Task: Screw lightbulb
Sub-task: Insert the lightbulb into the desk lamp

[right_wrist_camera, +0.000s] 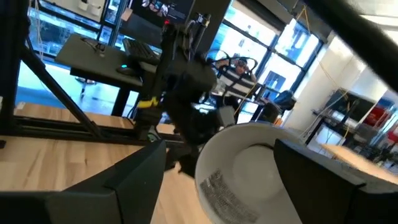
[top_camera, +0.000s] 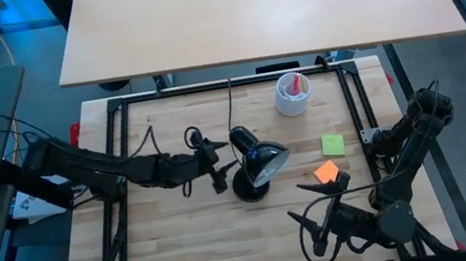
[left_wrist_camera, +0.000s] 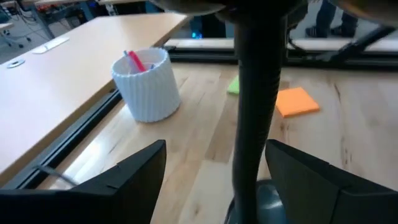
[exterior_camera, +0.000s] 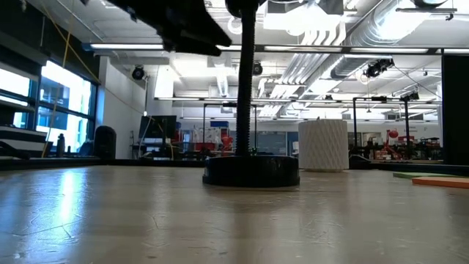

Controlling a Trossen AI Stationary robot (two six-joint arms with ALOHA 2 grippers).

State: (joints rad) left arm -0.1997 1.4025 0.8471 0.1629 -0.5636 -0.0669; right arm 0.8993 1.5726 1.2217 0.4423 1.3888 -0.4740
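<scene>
The left gripper (top_camera: 217, 166) has its fingers spread, one on each side of the black lamp's upright stem (left_wrist_camera: 252, 106), holding nothing. It reaches in from the left side of the wooden table (top_camera: 185, 243) and sits just beside the lamp (top_camera: 253, 167), whose round base stands near the table's middle. The lamp's shade (right_wrist_camera: 249, 168) tilts toward the front right, and inside its white bowl sits the bulb (right_wrist_camera: 264, 163), seen from the right wrist camera. Behind the lamp, toward the back edge, stands a white ribbed cup (top_camera: 292, 93) with something pink in it. Right of the lamp lie a green note (top_camera: 333, 144) and an orange note (top_camera: 326, 173). The right gripper (top_camera: 307, 218) hovers near the front right, fingers spread wide and empty, pointing toward the shade
</scene>
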